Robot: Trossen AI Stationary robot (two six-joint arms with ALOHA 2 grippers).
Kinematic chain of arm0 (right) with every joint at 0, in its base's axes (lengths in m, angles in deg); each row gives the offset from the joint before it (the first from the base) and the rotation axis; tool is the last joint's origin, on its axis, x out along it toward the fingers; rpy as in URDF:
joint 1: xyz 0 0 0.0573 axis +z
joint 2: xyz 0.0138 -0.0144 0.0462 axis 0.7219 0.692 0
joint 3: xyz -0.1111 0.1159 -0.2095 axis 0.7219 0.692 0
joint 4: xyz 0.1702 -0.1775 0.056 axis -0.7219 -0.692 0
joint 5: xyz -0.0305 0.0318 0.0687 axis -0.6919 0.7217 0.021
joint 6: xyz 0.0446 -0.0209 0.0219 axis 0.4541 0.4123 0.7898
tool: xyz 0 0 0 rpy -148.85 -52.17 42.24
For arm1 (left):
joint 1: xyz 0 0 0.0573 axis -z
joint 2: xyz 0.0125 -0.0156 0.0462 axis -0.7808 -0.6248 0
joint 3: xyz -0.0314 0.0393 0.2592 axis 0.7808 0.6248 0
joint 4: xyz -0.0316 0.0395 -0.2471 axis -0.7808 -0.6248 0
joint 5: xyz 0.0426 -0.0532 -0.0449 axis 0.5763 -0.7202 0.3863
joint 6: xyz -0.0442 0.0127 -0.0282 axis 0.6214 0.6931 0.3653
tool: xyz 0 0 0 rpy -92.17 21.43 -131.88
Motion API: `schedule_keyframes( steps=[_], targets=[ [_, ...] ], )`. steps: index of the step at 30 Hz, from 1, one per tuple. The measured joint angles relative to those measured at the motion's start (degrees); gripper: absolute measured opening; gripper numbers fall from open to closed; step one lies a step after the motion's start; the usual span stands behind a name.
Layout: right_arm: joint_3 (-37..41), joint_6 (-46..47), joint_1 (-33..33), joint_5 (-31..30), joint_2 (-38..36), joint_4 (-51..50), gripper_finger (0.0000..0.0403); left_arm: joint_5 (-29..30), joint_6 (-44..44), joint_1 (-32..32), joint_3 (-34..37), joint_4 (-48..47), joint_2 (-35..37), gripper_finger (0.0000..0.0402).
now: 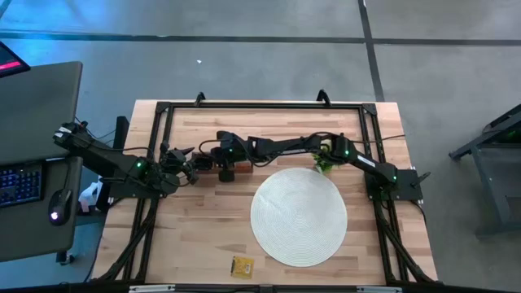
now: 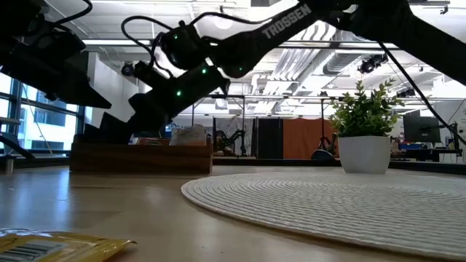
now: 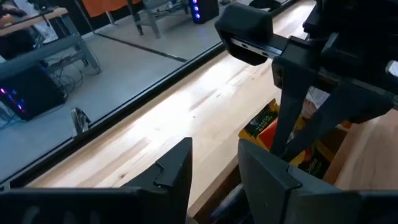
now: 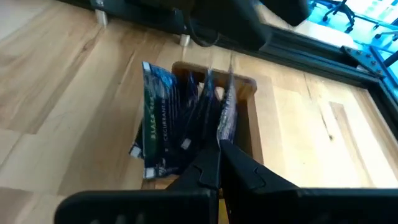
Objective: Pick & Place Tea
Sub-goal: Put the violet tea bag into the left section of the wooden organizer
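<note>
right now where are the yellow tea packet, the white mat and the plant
yellow tea packet [image 1: 242, 265], high view, middle of the packet
white mat [image 1: 298, 216], high view, centre of the weave
plant [image 2: 362, 109], low view, its leaves

An open-plan lab: desk monitors [image 2: 424, 129], exposed ceiling ducts [image 2: 342, 64], concrete floor [image 1: 244, 65].

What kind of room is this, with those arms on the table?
Probably a robotics lab in an open-plan office: a framed wooden workbench, a desk with keyboard and mouse beside it, and monitors across the room.
</note>
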Motion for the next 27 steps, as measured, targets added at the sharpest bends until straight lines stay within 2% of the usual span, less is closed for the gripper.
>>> schedule_keyframes(
  steps=[7,11,19,23,27],
  targets=[
    [0.0,-1.45,-0.61,0.09,0.77,1.54,0.0004,-0.14,0.28,0.0,0.0,-0.38,0.0,0.0127],
    [0.0,-1.93,-0.98,0.54,0.77,1.45,0.0018,0.51,0.27,0.0,0.0,-0.47,0.0,0.0127],
    [0.0,-0.35,-0.96,0.14,0.77,2.04,0.0106,0.68,0.28,0.0,0.0,-0.45,0.0,0.0127],
    [0.0,-0.95,-0.25,-4.11,-0.07,1.77,0.0146,0.55,0.28,0.0,0.0,-0.47,0.0,0.0127],
    [0.0,-1.63,1.27,-7.08,-4.88,-3.34,0.0164,-0.98,0.44,0.0,0.0,-0.45,0.0,0.0127]
  ],
)
